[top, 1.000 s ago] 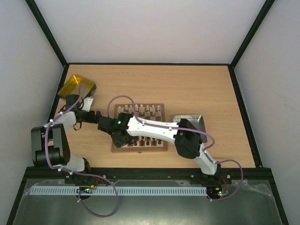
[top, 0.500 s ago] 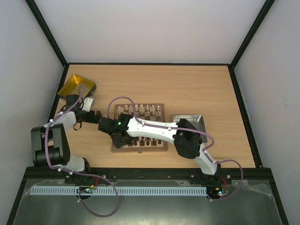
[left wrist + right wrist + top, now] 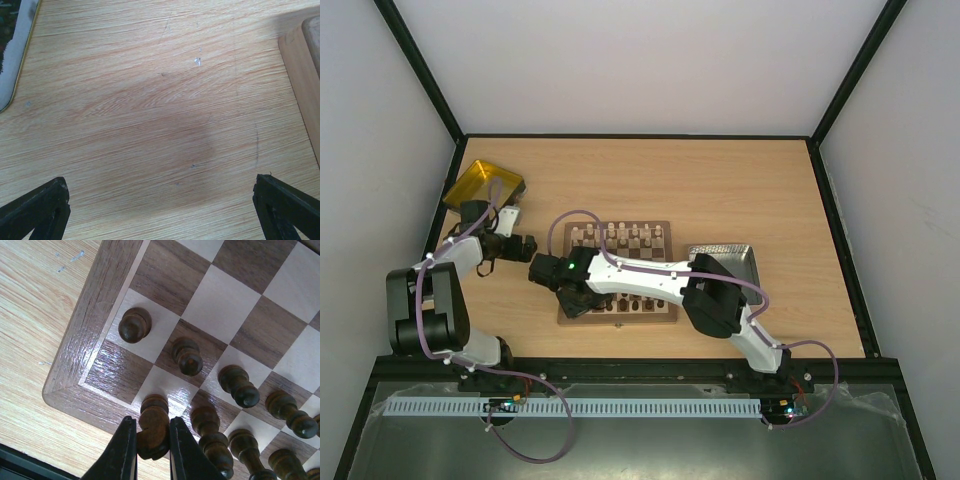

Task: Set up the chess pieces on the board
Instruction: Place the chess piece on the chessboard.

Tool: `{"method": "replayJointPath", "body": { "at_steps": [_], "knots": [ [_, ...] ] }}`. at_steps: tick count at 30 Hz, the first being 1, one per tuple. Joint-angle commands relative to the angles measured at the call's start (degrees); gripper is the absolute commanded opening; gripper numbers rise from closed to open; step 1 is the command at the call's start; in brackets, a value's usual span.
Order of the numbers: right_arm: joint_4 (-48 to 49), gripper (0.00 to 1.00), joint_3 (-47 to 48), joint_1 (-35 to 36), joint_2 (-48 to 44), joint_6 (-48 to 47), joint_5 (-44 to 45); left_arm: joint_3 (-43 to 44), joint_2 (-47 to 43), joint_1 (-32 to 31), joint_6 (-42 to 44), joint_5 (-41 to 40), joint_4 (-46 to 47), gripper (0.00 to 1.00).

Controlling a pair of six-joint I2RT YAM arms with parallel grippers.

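The chessboard (image 3: 660, 228) lies mid-table, with pale pieces (image 3: 612, 233) along its far row and dark pieces (image 3: 638, 304) along the near rows. In the right wrist view the board's near left corner (image 3: 75, 362) shows with several dark pieces. My right gripper (image 3: 151, 442) is shut on a dark brown piece (image 3: 152, 430) that stands over a light square in the near row, next to the bare corner square. It also shows in the top view (image 3: 565, 290). My left gripper (image 3: 523, 247) hovers over bare table left of the board, open and empty; its fingertips (image 3: 42, 205) sit wide apart.
A yellow translucent tray (image 3: 482, 183) sits at the far left. A grey metallic tray (image 3: 732, 256) sits right of the board. The board's edge (image 3: 300, 75) shows at the right of the left wrist view, and a tray rim (image 3: 17, 52) at its upper left.
My right gripper has come down a little at the board's near left corner with the dark piece. The left arm has barely moved.
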Motion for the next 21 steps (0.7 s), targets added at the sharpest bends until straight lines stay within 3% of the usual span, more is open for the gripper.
{"method": "replayJointPath", "body": {
  "at_steps": [1, 21],
  "knots": [
    [0.1, 0.08, -0.1, 0.4, 0.5, -0.8, 1.7, 1.1, 0.8, 0.3, 0.0, 1.2, -0.7, 1.0],
    [0.4, 0.11, -1.1, -0.2, 0.5, -1.1, 1.9, 1.3, 1.7, 0.2, 0.2, 2.0, -1.0, 1.0]
  ]
}}
